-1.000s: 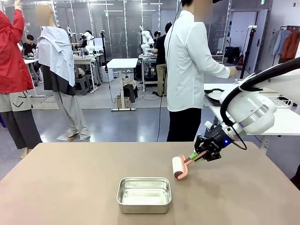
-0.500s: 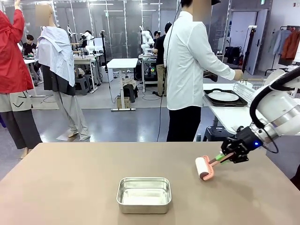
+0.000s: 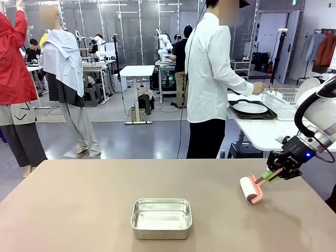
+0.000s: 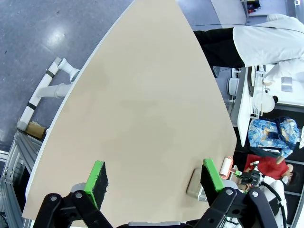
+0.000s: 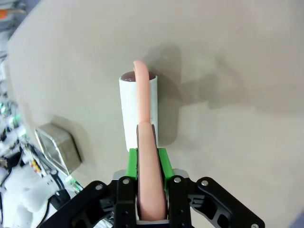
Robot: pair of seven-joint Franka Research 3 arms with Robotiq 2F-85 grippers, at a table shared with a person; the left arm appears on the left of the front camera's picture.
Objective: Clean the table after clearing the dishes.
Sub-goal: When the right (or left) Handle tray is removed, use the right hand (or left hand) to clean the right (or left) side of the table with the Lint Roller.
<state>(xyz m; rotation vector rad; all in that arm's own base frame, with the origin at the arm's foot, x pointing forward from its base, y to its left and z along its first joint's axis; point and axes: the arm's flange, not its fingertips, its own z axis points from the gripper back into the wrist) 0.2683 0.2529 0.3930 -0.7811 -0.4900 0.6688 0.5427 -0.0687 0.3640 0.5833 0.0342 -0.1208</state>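
at frame right, the right gripper point(image 3: 272, 175) is clenched on a pink lint roller point(image 3: 251, 188) resting on the table point(image 3: 79, 210). the left gripper point(image 4: 154, 178) hangs released above it.

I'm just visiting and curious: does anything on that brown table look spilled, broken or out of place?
Nothing looks spilled or broken. The only leftover is a small steel pan sitting upright near the front of the table, while the right gripper holds a lint roller against the tabletop.

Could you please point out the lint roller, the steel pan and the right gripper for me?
lint roller point(image 3: 246, 188), front view, on its white roll.
steel pan point(image 3: 161, 231), front view, on its near wall.
right gripper point(image 5: 147, 159), right wrist view, between its green pads.
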